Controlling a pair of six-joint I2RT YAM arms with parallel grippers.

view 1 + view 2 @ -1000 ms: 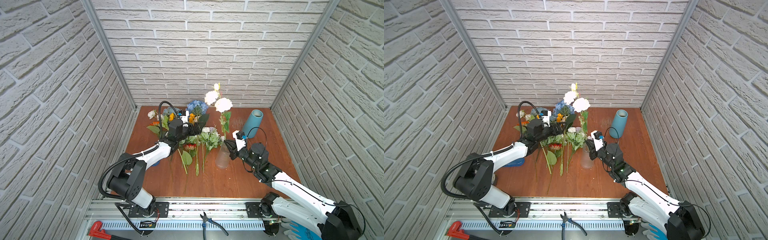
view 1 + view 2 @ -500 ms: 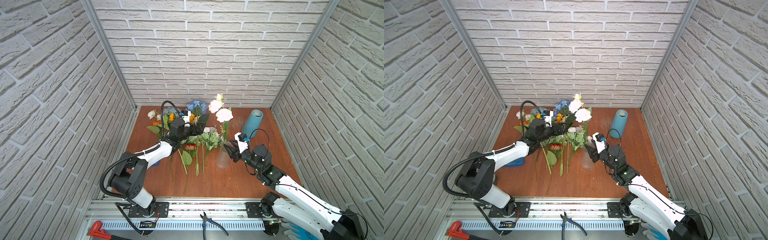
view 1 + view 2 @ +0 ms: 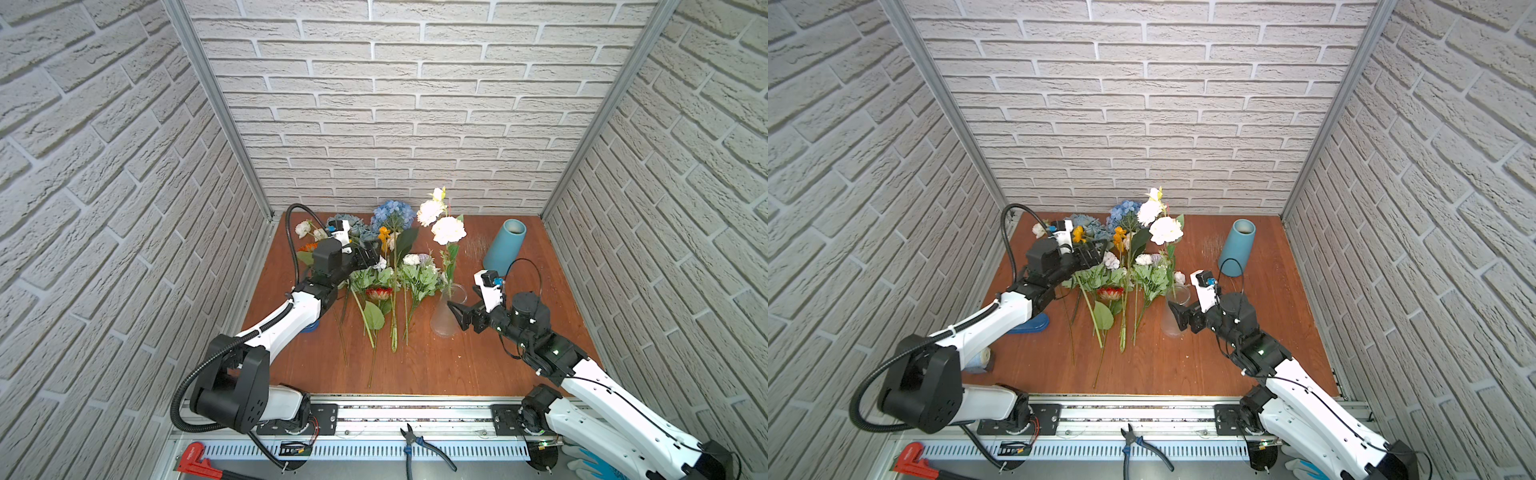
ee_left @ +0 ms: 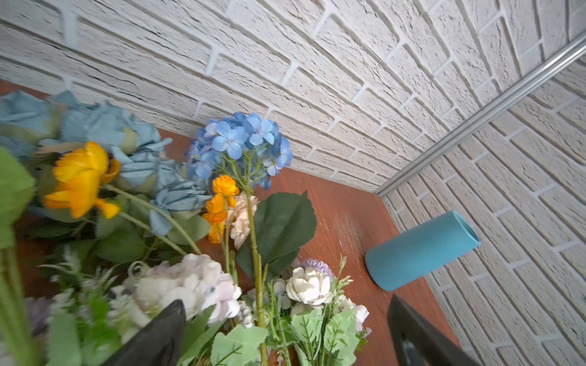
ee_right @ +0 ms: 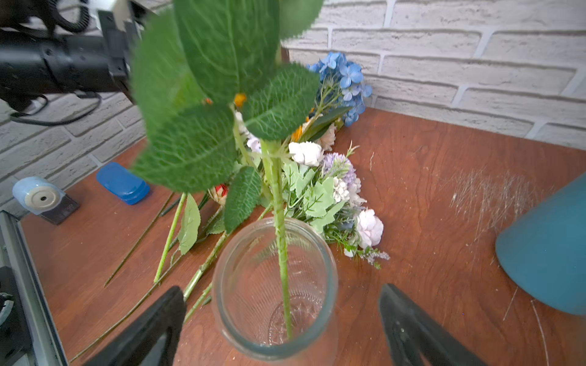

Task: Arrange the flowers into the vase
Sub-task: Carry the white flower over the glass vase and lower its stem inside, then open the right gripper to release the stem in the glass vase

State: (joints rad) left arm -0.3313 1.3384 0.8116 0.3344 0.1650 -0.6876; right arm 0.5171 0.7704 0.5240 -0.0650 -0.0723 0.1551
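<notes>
Rising from the vase (image 5: 331, 275), the flower stem (image 5: 283, 253) is cut off.

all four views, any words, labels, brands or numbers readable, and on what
No text is readable in any view.
Red wrench: faint handle marking, too small.
Black tag on the front rail: pale marks, too small.
Black plate by the pale blue gadget: print blurred.

The glass vase (image 5: 241, 285) sits between the widely spread jaws of my right gripper (image 5: 282, 293), with a gap on each side. Its white-flowered stem (image 5: 279, 202) blocks the way overhead with leaves. Loose flowers (image 3: 419, 276) crowd the vase's left. There is bare table (image 3: 478, 365) toward the teal vase (image 3: 504, 246) and along the front.
</notes>
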